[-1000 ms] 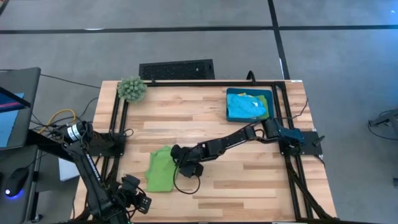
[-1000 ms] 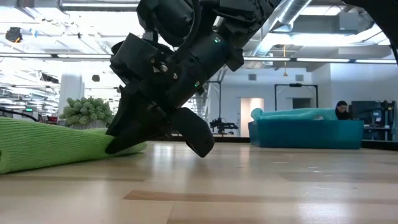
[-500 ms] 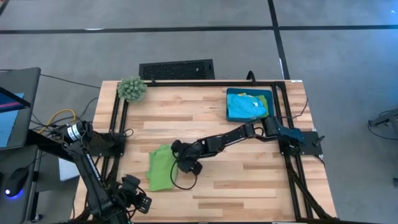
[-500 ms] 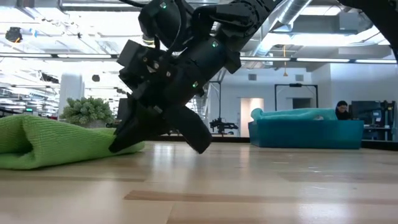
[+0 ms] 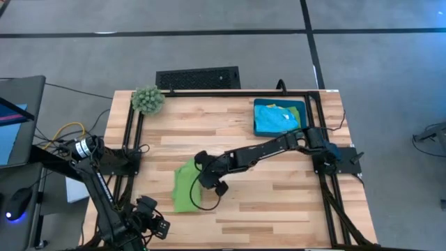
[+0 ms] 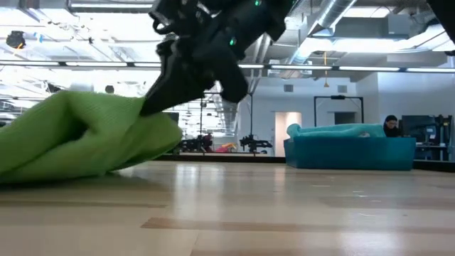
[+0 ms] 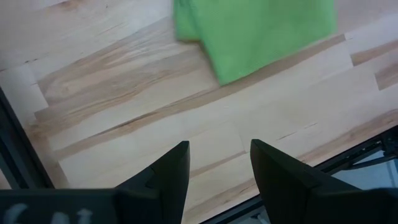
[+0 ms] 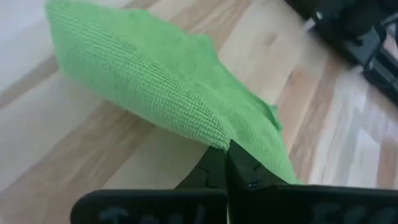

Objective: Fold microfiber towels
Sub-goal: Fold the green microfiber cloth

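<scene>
Lime green towel (image 5: 185, 189) edge pinched in right gripper (image 5: 200, 178), lifted off table (image 5: 279, 202); left gripper (image 7: 214, 163) fingers apart, idle at near-left corner.

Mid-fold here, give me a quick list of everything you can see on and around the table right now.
green towel: one, lime green, near front-left of table, one edge lifted
towel pile: several, light blue, yellow, green, in the teal bin
bin: one, teal, back-right of table
plant ball: one, green, back-left corner
table: one, light wood
black grille: one, on floor behind table
person: one, seated far off in the room, low view
left gripper: open, parked at the front-left corner
right gripper: shut on the green towel's edge
</scene>
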You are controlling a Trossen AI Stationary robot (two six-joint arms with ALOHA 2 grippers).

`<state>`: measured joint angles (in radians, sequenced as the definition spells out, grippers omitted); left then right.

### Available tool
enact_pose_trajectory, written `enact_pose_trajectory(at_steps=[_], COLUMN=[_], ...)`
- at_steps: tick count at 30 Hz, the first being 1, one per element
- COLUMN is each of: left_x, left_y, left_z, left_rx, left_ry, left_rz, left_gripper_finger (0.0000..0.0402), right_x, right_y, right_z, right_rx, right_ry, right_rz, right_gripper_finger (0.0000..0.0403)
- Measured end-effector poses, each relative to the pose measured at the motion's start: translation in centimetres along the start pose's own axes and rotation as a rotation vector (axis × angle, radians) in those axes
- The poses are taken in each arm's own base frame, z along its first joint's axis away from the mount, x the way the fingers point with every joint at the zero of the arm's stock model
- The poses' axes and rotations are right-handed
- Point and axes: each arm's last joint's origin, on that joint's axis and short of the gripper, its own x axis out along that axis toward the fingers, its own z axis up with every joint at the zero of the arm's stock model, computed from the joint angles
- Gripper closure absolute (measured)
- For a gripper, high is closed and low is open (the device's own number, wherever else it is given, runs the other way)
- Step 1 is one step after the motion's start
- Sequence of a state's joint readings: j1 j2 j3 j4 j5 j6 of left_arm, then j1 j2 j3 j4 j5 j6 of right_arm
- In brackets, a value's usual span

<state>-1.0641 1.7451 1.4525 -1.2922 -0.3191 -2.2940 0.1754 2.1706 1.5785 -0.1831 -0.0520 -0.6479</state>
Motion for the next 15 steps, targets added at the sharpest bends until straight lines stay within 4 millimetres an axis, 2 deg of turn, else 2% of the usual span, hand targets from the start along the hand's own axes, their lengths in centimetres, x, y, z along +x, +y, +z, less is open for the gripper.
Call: enact_pose_trajectory(at_steps=[10, 15], left_x=[0.0, 0.1], left_y=[0.0, -0.3], left_z=[0.0, 0.4], left_rx=[0.0, -0.01], left_ry=[-0.002, -0.045], left_rz=[-0.002, -0.034], left_gripper_finger=[0.0239, 0.0239], right_x=[-4.1, -6.9], right_y=[-1.1, -2.1], right_z=[1.4, 1.9], right_rx=[0.057, 0.1], right_ry=[0.045, 0.051], right_rz=[-0.056, -0.082], right_gripper_finger=[0.0401, 0.0401])
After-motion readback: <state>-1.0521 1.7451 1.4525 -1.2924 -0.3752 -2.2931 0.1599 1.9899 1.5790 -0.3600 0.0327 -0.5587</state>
